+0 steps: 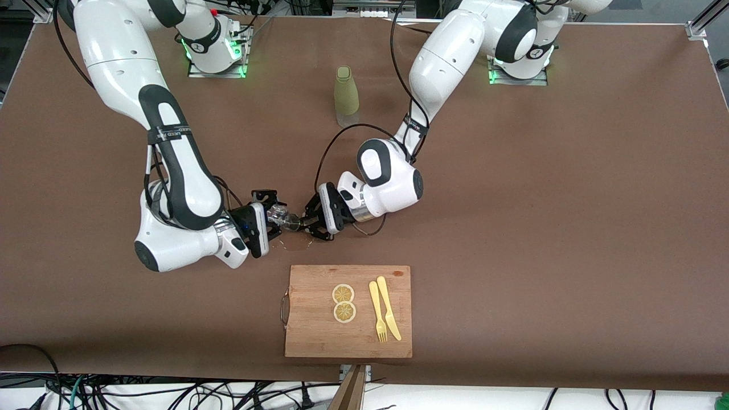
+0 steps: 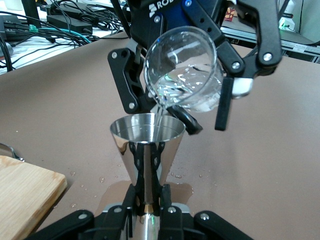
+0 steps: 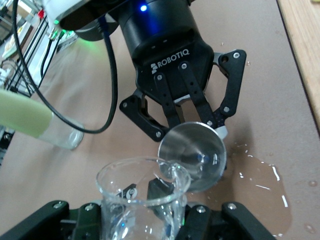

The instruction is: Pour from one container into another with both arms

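Note:
My left gripper (image 1: pixel 304 223) is shut on the waist of the small silver jigger (image 1: pixel 294 224), holding it upright just above the table; in the left wrist view the jigger (image 2: pixel 147 142) rises from my fingers (image 2: pixel 131 197). My right gripper (image 1: pixel 274 215) is shut on the clear glass cup (image 1: pixel 278 214), tipped toward the jigger. A thin stream of water runs from the glass (image 2: pixel 182 75) into the jigger's mouth. In the right wrist view the glass (image 3: pixel 142 195) is close in front and the jigger (image 3: pixel 192 150) sits just past its rim. A water puddle (image 1: pixel 295 244) lies under both.
A tall olive-green bottle (image 1: pixel 345 95) stands between the two arm bases. A wooden cutting board (image 1: pixel 310 336) lies nearer the front camera than the grippers, carrying two lemon slices (image 1: pixel 343 294), a yellow fork (image 1: pixel 377 316) and a yellow knife (image 1: pixel 389 307). Droplets dot the brown table.

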